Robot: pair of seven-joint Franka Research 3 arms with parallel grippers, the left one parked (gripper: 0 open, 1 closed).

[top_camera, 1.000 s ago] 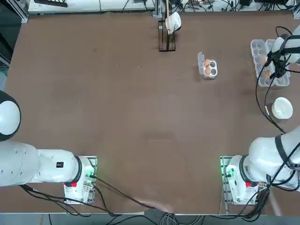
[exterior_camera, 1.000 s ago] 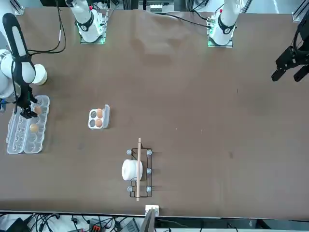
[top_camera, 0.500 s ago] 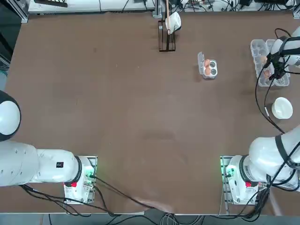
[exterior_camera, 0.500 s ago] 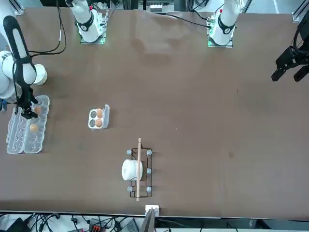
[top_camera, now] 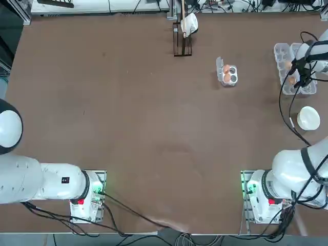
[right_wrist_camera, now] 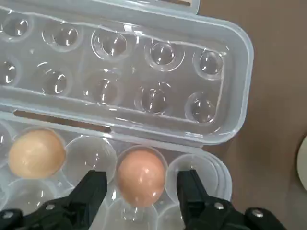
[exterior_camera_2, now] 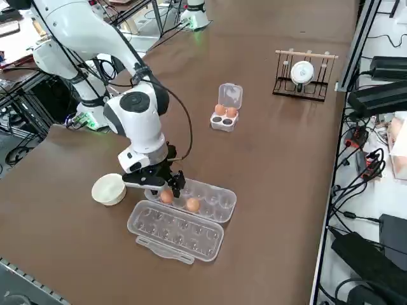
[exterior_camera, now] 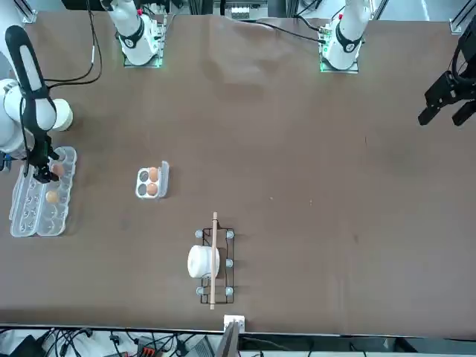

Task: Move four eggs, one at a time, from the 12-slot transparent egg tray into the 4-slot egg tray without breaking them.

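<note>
The 12-slot transparent egg tray (top_camera: 296, 88) lies open on the table's right side, with its lid (right_wrist_camera: 120, 72) flat beside it. It holds two orange-brown eggs (exterior_camera_2: 193, 204). My right gripper (right_wrist_camera: 140, 184) is low over the tray and open. One dark finger stands on each side of one egg (right_wrist_camera: 141, 167), with a small gap at both sides. The other egg (right_wrist_camera: 37, 152) sits two cups away in the same row. The 4-slot egg tray (top_camera: 234, 75) stands farther in on the table and holds two eggs (top_camera: 226, 68) in the cups beside its lid flap.
A white bowl (top_camera: 308, 118) sits just in front of the long tray, close to my right arm. A black wire rack with a white cup (top_camera: 183, 36) stands at the far edge. The table's right edge runs well clear of the long tray.
My right gripper has shifted only slightly over the long tray. The eggs and both trays have not moved.
</note>
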